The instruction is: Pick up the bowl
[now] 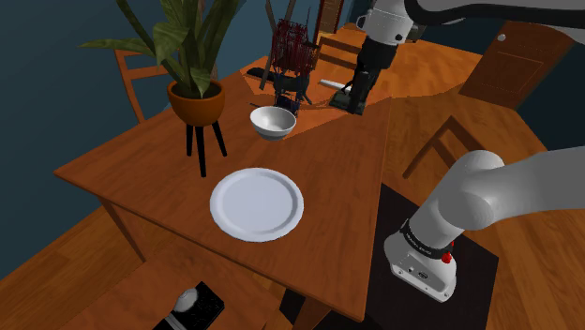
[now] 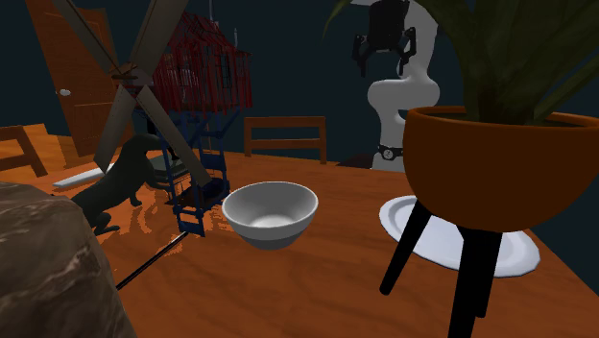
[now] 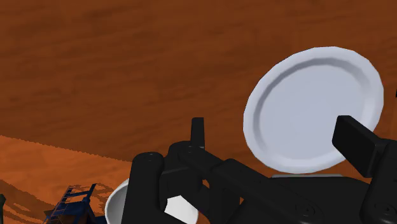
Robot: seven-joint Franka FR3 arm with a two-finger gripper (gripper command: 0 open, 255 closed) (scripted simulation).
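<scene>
Warm reddish-brown wood with a streaky grain made up the table (image 1: 141, 159), and on it sat the bowl (image 2: 271, 213) — white, smooth, round and deep, with a thin rim and a narrow foot. It stood upright, just beside the blue lattice base (image 2: 197, 187) of a model windmill (image 2: 202, 67), whose body was a red wire-like cage with long flat grey blades. A dark animal figure (image 2: 115, 187) crouched by that base. On the bowl's other side lay a plate (image 1: 257, 203), white and shallow with a broad raised rim, a little apart from it. Near both stood a plant (image 1: 187, 37) with long pointed leaves, in a glossy rust-coloured pot (image 2: 499, 163) on thin, splayed black legs. The gripper (image 2: 386, 48) hung in the air above the table, well clear of the bowl — its black, blocky fingers (image 3: 145, 181) stood apart. A wooden chair (image 2: 285, 122) with flat rails stood past the table's far edge.
</scene>
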